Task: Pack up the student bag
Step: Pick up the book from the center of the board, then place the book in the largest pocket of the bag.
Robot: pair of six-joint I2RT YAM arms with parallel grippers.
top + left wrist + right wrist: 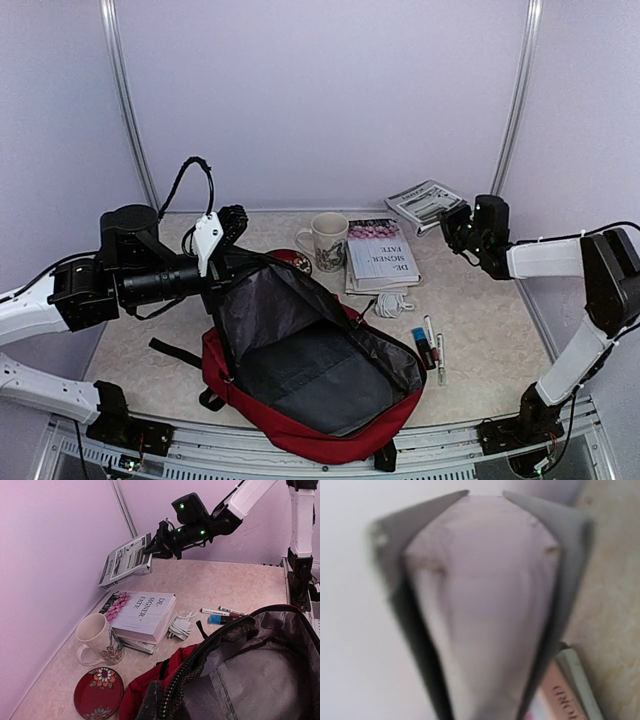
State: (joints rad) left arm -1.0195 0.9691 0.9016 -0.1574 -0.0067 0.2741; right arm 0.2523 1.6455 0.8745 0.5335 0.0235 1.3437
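The student bag (320, 400) lies open at the table's near middle, dark red with grey lining. My left gripper (238, 262) is shut on the bag's zipper edge and holds the flap up. In the left wrist view the zipper (200, 655) runs up from my gripper (160, 702). My right gripper (452, 226) is shut on a black-and-white printed booklet (425, 200) and holds it above the back right of the table. It also shows in the left wrist view (127, 560). In the right wrist view the blurred booklet (485, 580) fills the space between my fingers.
Behind the bag stand a white mug (328, 240), a red flowered saucer (296, 261) and a stack of books (380, 255). A white charger with cable (393, 303) and several markers (431, 345) lie right of the bag. Walls close in the back and sides.
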